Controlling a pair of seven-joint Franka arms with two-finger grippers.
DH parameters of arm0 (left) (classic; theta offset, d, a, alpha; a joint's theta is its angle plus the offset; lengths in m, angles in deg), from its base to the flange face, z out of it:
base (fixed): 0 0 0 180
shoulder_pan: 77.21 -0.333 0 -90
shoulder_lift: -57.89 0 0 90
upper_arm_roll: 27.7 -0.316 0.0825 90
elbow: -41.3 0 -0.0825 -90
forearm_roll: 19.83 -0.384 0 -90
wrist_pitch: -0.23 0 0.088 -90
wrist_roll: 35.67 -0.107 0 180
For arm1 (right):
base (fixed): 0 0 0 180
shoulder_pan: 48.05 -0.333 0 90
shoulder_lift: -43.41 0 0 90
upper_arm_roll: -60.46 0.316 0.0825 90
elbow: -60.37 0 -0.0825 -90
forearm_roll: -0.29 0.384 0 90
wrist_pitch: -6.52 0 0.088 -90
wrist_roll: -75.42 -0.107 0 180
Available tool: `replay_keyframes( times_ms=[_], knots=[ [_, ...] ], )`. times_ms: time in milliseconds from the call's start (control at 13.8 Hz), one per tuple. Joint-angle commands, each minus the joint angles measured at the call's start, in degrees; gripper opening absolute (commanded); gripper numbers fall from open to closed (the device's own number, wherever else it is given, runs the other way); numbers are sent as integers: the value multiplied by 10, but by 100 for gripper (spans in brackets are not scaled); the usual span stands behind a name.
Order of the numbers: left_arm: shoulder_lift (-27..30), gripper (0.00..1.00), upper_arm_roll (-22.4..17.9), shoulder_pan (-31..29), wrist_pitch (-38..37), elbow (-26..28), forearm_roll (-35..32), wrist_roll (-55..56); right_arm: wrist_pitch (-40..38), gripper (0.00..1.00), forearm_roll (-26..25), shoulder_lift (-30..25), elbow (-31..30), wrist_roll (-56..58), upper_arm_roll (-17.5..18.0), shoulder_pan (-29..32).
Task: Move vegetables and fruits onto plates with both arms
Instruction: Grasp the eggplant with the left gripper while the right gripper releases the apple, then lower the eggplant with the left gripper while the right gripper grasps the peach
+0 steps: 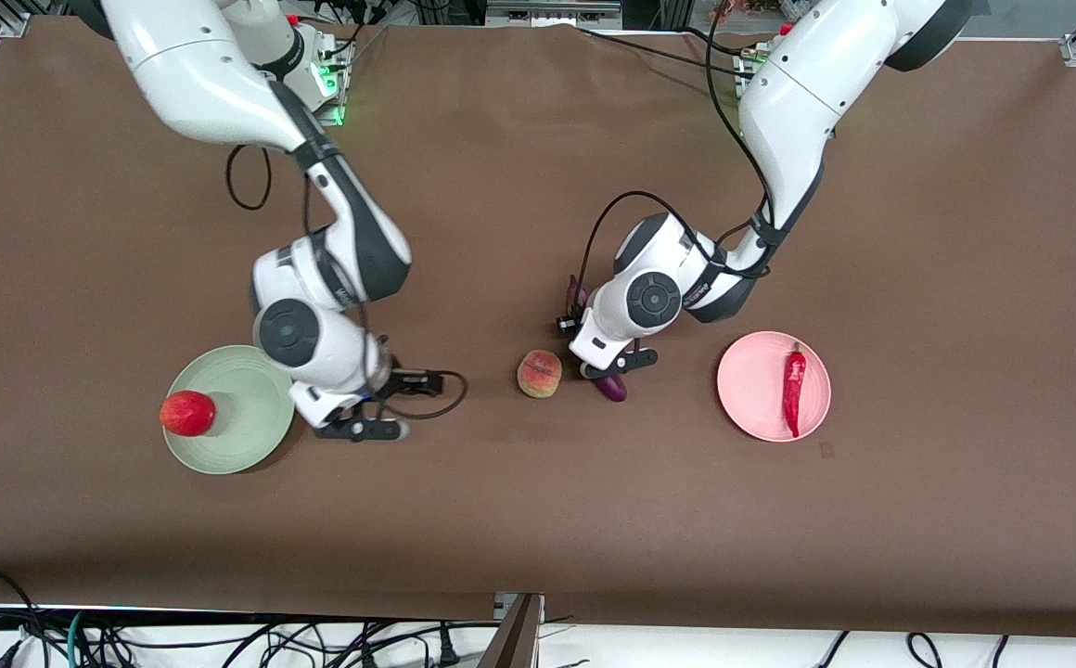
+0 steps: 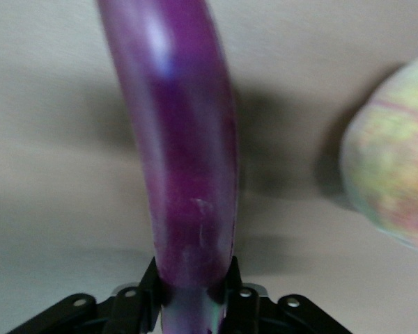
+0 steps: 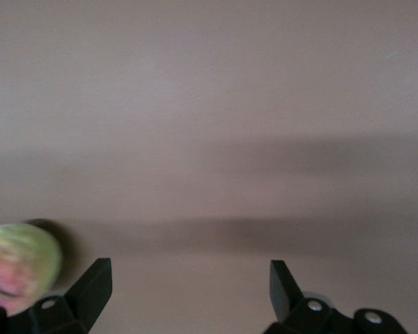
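My left gripper (image 1: pixel 608 369) is shut on the purple eggplant (image 1: pixel 613 389), low over the table between the peach (image 1: pixel 539 373) and the pink plate (image 1: pixel 751 399). In the left wrist view the eggplant (image 2: pixel 181 139) runs out from between the fingers (image 2: pixel 150 289), with the peach (image 2: pixel 393 174) beside it. The red chili (image 1: pixel 793 390) lies on the pink plate. The red apple (image 1: pixel 187 413) sits on the green plate (image 1: pixel 246 422). My right gripper (image 1: pixel 390 405) is open and empty beside the green plate, over bare table (image 3: pixel 188 275). The peach (image 3: pixel 17 268) shows at the edge of the right wrist view.
The brown table (image 1: pixel 538 520) has bare room along the edge nearest the front camera and toward both ends. Black cables (image 1: pixel 250 176) trail from both arms over the table near the bases.
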Motion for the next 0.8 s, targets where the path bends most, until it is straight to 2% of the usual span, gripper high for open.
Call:
replay_keyframes(
  times_ms=[0,145,362,507,724],
  knots=[
    [22,0,-1,-30,-45,0,-15,-37,38,100,10,14,1,-44,-4,-22],
    [37,0,1,-82,-88,-18,-15,-109,67,100,18,20,1,-94,-4,-54],
    [58,0,8,-176,-231,-51,-7,-257,110,100,16,33,1,-166,-4,-97],
    [77,0,5,-204,-253,-51,-15,-327,137,100,14,46,1,-207,-5,-117],
    [58,0,-13,-218,-249,-50,-16,-393,156,100,12,53,2,-220,-6,-127]
  ],
)
